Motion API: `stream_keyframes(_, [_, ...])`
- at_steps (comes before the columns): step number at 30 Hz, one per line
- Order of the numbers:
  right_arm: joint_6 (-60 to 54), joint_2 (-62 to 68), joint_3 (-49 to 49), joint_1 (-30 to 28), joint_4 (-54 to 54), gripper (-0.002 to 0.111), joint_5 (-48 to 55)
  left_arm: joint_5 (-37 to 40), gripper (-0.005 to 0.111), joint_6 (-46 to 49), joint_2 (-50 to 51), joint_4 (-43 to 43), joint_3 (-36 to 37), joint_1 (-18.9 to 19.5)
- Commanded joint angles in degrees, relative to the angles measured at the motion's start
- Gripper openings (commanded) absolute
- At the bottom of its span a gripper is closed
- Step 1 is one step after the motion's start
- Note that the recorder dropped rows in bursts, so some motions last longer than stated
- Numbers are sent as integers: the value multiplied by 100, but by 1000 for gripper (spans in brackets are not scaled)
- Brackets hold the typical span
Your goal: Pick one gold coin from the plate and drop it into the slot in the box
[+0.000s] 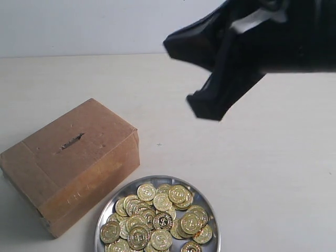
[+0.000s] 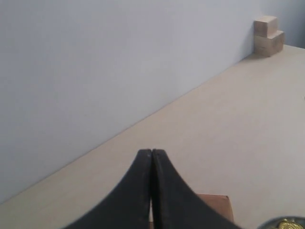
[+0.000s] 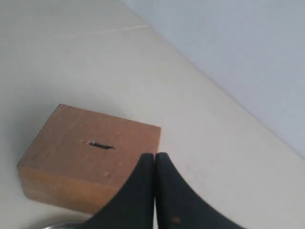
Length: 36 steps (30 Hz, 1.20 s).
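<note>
A silver plate (image 1: 208, 207) at the front holds a heap of gold coins (image 1: 157, 218). To its left stands the brown cardboard box (image 1: 68, 163), its dark slot (image 1: 72, 141) on top. My right gripper (image 1: 207, 113) hangs shut above the table, behind and to the right of the plate, holding nothing. In the right wrist view its closed tips (image 3: 155, 155) sit in front of the box's right edge. The left gripper (image 2: 151, 151) is shut and empty; a box corner (image 2: 217, 205) and a coin (image 2: 288, 223) peek out beside it.
Pale tabletop (image 1: 273, 173) surrounds the box and plate. A grey wall (image 1: 79, 26) runs along the table's far edge. Small wooden blocks (image 2: 268, 34) are stacked against the wall in the left wrist view.
</note>
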Motion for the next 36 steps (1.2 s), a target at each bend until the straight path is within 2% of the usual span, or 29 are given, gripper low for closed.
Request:
stream_keyframes(1, [20, -681, -10, -717, 21, 0, -30, -1, 0, -18, -425, -81, -28, 426])
stream_keyframes(4, [20, -1157, -10, -1300, 21, 0, -30, -1, 0, -18, -671, -81, -28, 635])
stream_keyframes(8, [20, -1705, -10, -2064, 21, 0, -30, -35, 0, -18, -945, -81, 167, 709])
stream_keyframes(17, [20, -2769, -10, -3310, 21, 0, -42, 1, 0, -18, -1580, -101, 1393, 802])
stream_keyframes(22, [20, -3264, -10, -3397, 21, 0, -49, 36, 0, -18, -1704, -101, 1734, 842])
stream_keyframes(36, [20, -3688, 48, -3397, 221, 0, -49, 80, 0, -18, -1704, -116, 1764, 842])
